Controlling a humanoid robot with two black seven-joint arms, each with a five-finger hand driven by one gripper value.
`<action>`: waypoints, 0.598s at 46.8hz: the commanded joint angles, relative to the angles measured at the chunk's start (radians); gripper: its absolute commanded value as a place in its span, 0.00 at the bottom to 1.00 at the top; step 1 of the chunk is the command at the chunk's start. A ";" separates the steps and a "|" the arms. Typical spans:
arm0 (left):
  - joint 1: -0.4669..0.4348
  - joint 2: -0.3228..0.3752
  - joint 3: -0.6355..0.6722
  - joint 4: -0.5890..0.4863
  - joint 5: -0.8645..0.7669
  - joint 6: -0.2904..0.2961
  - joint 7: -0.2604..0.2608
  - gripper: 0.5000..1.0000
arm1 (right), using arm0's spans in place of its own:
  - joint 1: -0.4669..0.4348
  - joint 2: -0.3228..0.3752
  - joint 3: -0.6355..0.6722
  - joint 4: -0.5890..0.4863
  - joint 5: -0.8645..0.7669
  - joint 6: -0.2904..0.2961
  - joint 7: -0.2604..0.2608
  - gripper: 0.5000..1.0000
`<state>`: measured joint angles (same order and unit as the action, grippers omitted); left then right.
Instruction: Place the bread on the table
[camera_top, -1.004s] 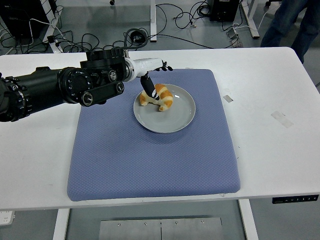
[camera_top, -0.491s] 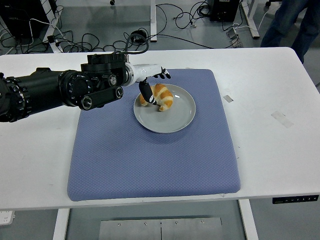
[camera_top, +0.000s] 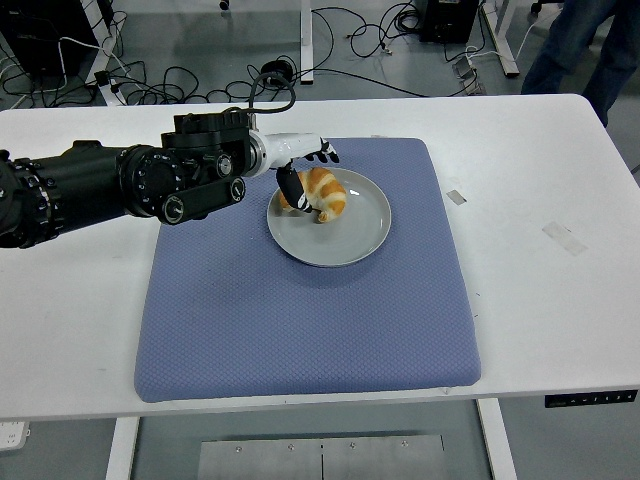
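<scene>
A golden croissant (camera_top: 325, 193) lies on a grey plate (camera_top: 350, 235) at the far middle of a blue mat (camera_top: 300, 320) on the white table (camera_top: 540, 160). My left hand (camera_top: 306, 172) reaches in from the left and sits at the croissant's left end. Its dark thumb (camera_top: 292, 188) lies against the near left side, and its fingers (camera_top: 322, 153) are spread just behind the bread. The croissant rests on the plate and is not lifted. My right arm is out of view.
Two bits of tape (camera_top: 455, 197) (camera_top: 563, 237) are stuck to the table right of the mat. A person's legs (camera_top: 590, 45) stand beyond the far right corner. Cables (camera_top: 200, 80) lie on the floor behind the table.
My left hand has shifted slightly left and down, the thumb sliding from the croissant's middle toward its left end. The croissant has stayed put on the plate.
</scene>
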<state>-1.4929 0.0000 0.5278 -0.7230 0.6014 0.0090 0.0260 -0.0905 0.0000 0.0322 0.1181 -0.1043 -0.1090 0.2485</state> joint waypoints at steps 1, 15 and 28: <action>0.000 0.000 0.000 0.000 0.000 0.000 -0.002 0.55 | 0.000 0.000 0.000 0.000 0.000 0.000 0.000 1.00; -0.001 0.000 0.000 0.000 0.000 0.000 -0.009 0.21 | 0.000 0.000 0.000 0.002 0.000 0.000 0.000 1.00; -0.004 0.000 0.000 0.004 0.000 0.002 -0.009 0.00 | 0.000 0.000 0.000 0.000 0.000 0.000 0.000 1.00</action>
<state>-1.4918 0.0000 0.5278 -0.7234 0.6011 0.0106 0.0168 -0.0905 0.0000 0.0322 0.1182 -0.1043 -0.1090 0.2485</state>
